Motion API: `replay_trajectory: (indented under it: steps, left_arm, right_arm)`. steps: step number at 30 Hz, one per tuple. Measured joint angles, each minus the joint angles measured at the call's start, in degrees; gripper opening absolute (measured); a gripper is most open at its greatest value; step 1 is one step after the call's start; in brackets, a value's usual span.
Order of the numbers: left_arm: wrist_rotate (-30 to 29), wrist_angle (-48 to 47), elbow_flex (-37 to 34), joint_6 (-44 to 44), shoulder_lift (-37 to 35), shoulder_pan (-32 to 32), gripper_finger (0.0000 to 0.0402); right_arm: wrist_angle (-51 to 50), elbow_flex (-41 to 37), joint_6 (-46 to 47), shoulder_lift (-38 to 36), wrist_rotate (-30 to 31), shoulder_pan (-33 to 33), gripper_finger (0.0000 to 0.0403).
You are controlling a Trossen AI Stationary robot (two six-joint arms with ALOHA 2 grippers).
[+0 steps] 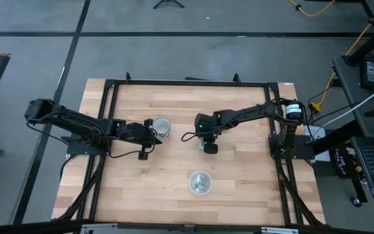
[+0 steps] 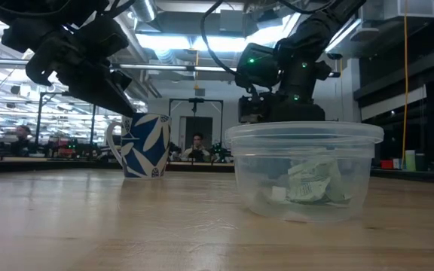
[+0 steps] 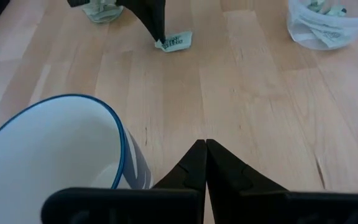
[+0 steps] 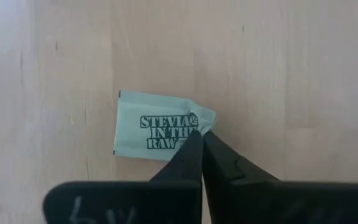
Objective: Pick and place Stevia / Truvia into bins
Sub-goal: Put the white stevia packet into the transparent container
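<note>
A green-and-white Stevia sachet [image 4: 154, 127] lies flat on the wooden table, with my right gripper [image 4: 201, 134] shut on one short end of it. The left wrist view also shows the sachet [image 3: 176, 42], under the right fingers. A wide clear plastic bin [image 1: 200, 182] near the front edge holds several crumpled sachets. A small glass cup [image 3: 102, 9] stands just beyond the right gripper [image 1: 208, 148]. My left gripper [image 3: 205, 144] hovers shut and empty beside a blue-and-white mug [image 1: 162, 125]. My right gripper pinches the sachet's short end [image 4: 199, 122] between its two fingertips. The paper puckers up at that spot. The fingers come steeply from above. The rest of the sachet lies flat on the table.
The blue-patterned mug [image 2: 145, 143] stands at the table's middle left, close to my left gripper [image 1: 154, 138]. A black frame [image 1: 109, 84] runs round the tabletop. Bare wood [image 1: 252, 169] lies between the mug, the bin and the right arm.
</note>
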Motion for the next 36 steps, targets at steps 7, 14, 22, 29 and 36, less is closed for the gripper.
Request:
replay_trajectory:
  steps: [7, 14, 22, 29, 36]
  left_arm:
    - [-0.2, 1.1, 0.0, 0.7, 0.0, 0.0, 0.0002]
    - [-0.2, 4.5, 0.0, 0.7, 0.0, 0.0, 0.0003]
    - [-0.3, 6.5, 0.0, 0.9, 0.0, 0.0, 0.0002]
    - [-1.8, 6.6, 0.0, 0.9, 0.0, 0.0, 0.0001]
    - [-1.8, 6.7, 0.0, 0.9, 0.0, 0.0, 0.0005]
  right_arm:
    - [0.2, -0.1, -3.6, -6.8, -1.1, 0.2, 0.0000]
    - [-1.0, -0.4, -7.5, -12.4, -0.4, 0.2, 0.0000]
    - [0.2, -7.3, -7.9, -22.8, 3.6, 0.1, 0.0000]
    - [2.6, -10.7, -5.2, -32.5, 3.7, 0.3, 0.0000]
    - [4.0, -10.8, -2.0, -34.1, 3.8, 0.5, 0.0000]
